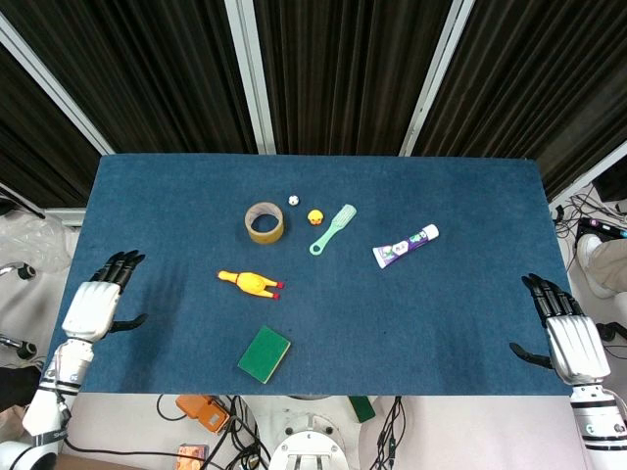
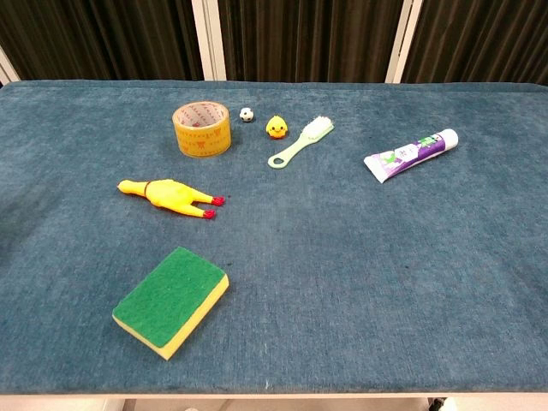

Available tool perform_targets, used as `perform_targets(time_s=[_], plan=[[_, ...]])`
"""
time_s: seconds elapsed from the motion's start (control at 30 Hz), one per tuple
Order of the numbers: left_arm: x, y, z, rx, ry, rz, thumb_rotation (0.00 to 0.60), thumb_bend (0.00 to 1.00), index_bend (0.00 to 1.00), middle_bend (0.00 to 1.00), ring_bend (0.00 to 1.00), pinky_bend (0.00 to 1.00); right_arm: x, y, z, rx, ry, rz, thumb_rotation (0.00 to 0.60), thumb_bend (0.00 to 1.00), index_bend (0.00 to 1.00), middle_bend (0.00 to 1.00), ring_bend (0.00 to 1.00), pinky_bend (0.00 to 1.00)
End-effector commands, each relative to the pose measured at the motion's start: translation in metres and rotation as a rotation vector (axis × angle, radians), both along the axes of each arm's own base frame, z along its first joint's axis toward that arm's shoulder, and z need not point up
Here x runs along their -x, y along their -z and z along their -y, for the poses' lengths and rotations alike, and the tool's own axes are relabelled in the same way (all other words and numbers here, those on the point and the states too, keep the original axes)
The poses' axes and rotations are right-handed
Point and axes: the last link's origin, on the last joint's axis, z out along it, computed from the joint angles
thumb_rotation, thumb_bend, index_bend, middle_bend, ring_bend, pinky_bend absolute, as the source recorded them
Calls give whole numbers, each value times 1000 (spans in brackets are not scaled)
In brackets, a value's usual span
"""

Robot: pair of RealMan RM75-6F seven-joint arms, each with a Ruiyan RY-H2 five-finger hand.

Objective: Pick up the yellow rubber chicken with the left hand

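Observation:
The yellow rubber chicken (image 1: 250, 283) (image 2: 169, 196) lies flat on the blue table, left of centre, its red feet toward the right. My left hand (image 1: 101, 301) hovers over the table's front left corner, fingers apart and holding nothing, well left of the chicken. My right hand (image 1: 566, 333) hangs off the table's front right corner, fingers spread and empty. Neither hand shows in the chest view.
A tape roll (image 1: 265, 221), a tiny ball (image 1: 292, 201), a small yellow duck (image 1: 315, 217) and a green brush (image 1: 333, 229) lie behind the chicken. A toothpaste tube (image 1: 405, 246) lies to the right. A green sponge (image 1: 265, 353) sits near the front edge.

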Motion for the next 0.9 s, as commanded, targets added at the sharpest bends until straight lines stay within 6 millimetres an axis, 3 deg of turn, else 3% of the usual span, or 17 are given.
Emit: perform_targets(time_s=[0.03,0.13,0.37,0.9], plan=[[-21,19,-10,44,52,19,600,139,93,84,57,232,0,0,0,-2,2,-1,600,213,84,127,159,216],[-35,35,-19,86,81,30,600,139,101,112,81,240,0,0,1,-3,4,-1,600,212,84,126,159,216],[-60,64,-38,134,137,35,600,141,248,230,170,258,1,0,2,-6,9,2,600,213,84,127,159,216],[-95,106,-69,228,214,-8,600,155,275,297,210,260,1,-1,3,-9,15,6,600,213,84,127,159,216]])
